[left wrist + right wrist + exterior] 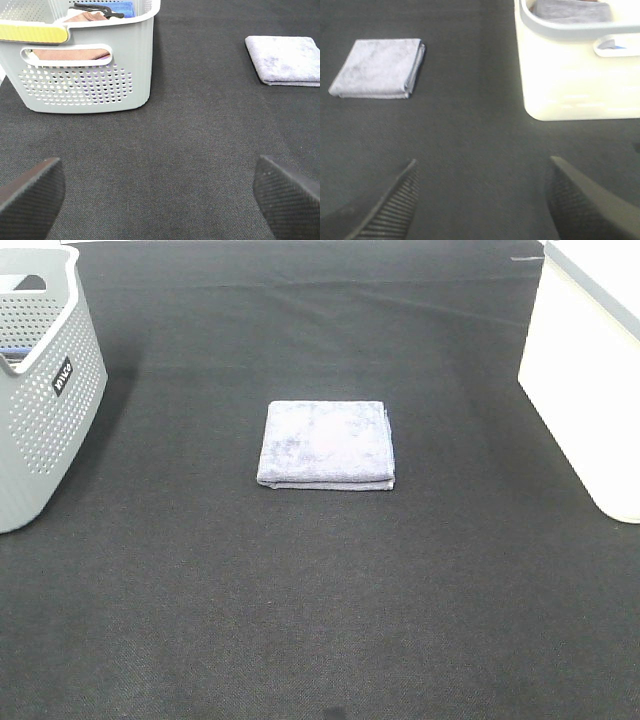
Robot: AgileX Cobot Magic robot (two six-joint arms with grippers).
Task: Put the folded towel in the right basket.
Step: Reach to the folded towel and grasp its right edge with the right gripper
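A folded lavender-grey towel (326,444) lies flat in the middle of the dark table. It also shows in the left wrist view (283,60) and in the right wrist view (378,68). The right basket (590,380) is white and stands at the right edge; the right wrist view shows its wall (580,75) with a grey cloth inside. My left gripper (160,192) is open and empty, well short of the towel. My right gripper (480,200) is open and empty, between the towel and the white basket. Neither gripper shows in the exterior high view.
A grey perforated basket (40,400) stands at the left edge; the left wrist view shows it (85,65) holding brown and blue cloths. The dark mat (320,620) covers the table.
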